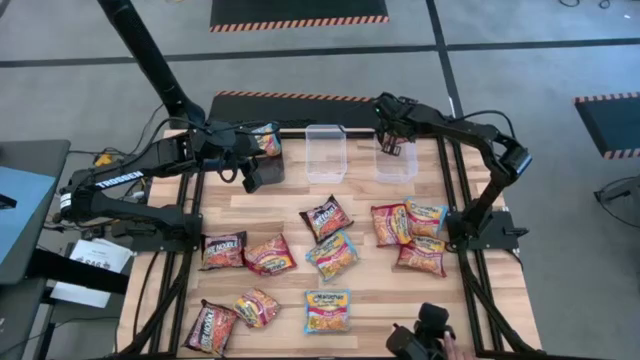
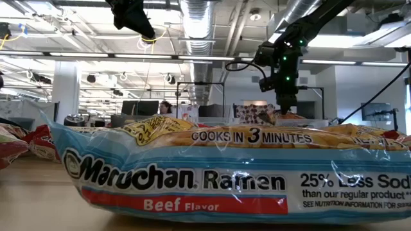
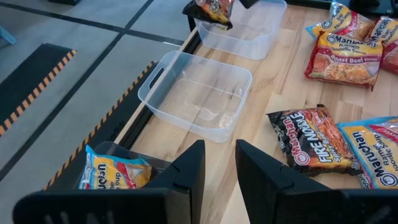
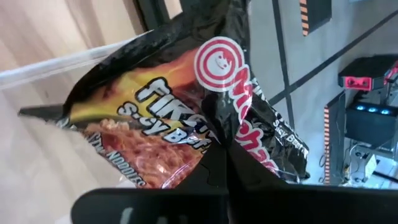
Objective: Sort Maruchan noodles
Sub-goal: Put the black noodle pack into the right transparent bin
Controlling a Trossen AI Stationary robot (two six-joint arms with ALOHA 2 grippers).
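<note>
The right pincer (image 4: 225, 163) is pinched tight on a black packet (image 4: 186, 118) with flame print, holding it in the air over the right clear bin (image 1: 396, 160) at the far edge of the surface (image 1: 380, 290). In the left wrist view that same packet (image 3: 210, 9) hangs above the bin (image 3: 245, 28).

The left pincer (image 3: 219, 171) stands narrowly parted with nothing between its fingers, hovering by the black bin (image 1: 262, 172) at the far left. One blue/yellow packet (image 3: 115, 169) lies inside that bin.

Between the two sits a second clear bin (image 1: 325, 152), with no packet in it.

Loose on the surface I count ten packets. Three are black: one near the middle (image 1: 326, 216), one at mid-left (image 1: 223, 250) and one at the near left corner (image 1: 211, 326). Four are red/orange: one beside the mid-left black one (image 1: 268, 255), one near the front left (image 1: 257, 307), and two in the right cluster (image 1: 388, 222) (image 1: 421, 257). Three are blue/yellow: one in the centre (image 1: 333, 254), one at the front (image 1: 327, 311), and one in the right cluster (image 1: 427, 215).
</note>
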